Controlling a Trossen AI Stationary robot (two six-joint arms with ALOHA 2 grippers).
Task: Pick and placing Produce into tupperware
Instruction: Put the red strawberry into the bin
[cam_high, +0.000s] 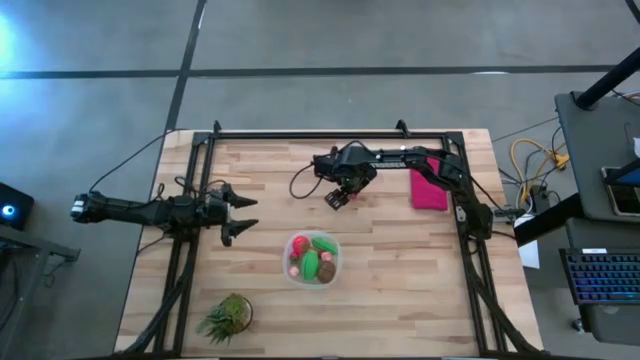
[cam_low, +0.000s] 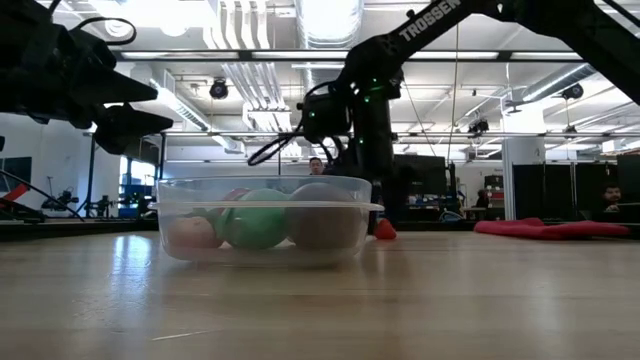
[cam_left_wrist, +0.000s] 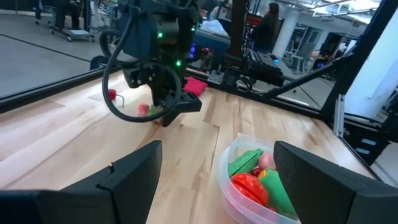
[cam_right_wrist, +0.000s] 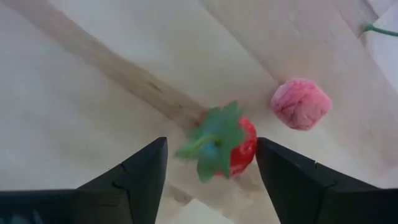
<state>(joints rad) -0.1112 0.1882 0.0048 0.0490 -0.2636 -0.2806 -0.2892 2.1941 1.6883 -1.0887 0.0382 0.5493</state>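
The right claw (cam_right_wrist: 211, 180) hangs spread over a red strawberry (cam_right_wrist: 233, 146) with a green leafy cap, a pink raspberry (cam_right_wrist: 301, 103) just beside it — both on the tabletop (cam_high: 400, 290) toward its far edge. The step in hand is likely the descent; next, closing on the strawberry, then carrying it to the tupperware (cam_high: 312, 259), near the tabletop's middle and already holding produce. The left claw (cam_high: 238, 215) waits spread by the left edge. From above, the right claw hides all but a bit of the berries.

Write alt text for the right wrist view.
Seen from above, a small red strawberry with a green leafy top lies on the wooden table, between the spread dark fingers of the right gripper, untouched by either. A pink raspberry-like piece lies on the wood just beyond it.
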